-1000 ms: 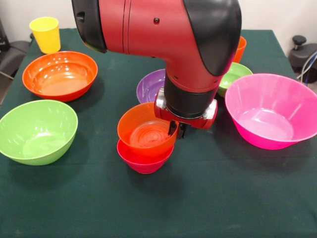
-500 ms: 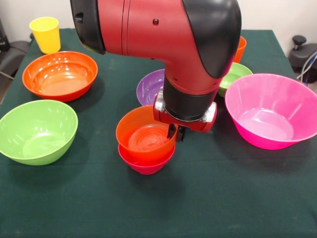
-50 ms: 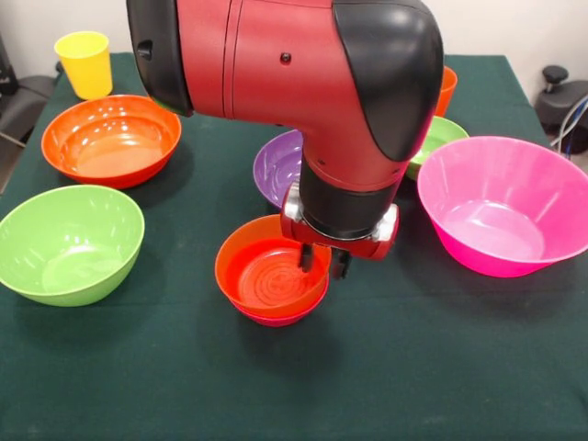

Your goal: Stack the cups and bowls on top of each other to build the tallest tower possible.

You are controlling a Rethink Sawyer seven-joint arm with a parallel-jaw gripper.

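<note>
The tower stands at the table's middle: a small orange bowl (image 3: 266, 276) sits nested deep in a small red-magenta bowl (image 3: 276, 319), of which only the lower rim shows. My gripper (image 3: 322, 262) hangs over the orange bowl's right rim, open, with one finger inside the rim and one outside. A purple bowl (image 3: 278, 165) lies just behind, partly hidden by the arm. The huge pink bowl (image 3: 505, 216) is at the right. At the left are the lime green bowl (image 3: 69, 243) and the large orange bowl (image 3: 110, 138). A yellow cup (image 3: 84, 62) stands at the far left corner.
An orange cup (image 3: 446, 90) and a small green bowl (image 3: 436, 138) peek out behind the arm at the far right. The arm's bulk hides much of the table's far middle. A dark green cloth (image 3: 386, 377) covers the table.
The small orange bowl has sunk lower into the red-magenta bowl. The gripper came down with it and its fingers have spread apart, letting go of the rim.
</note>
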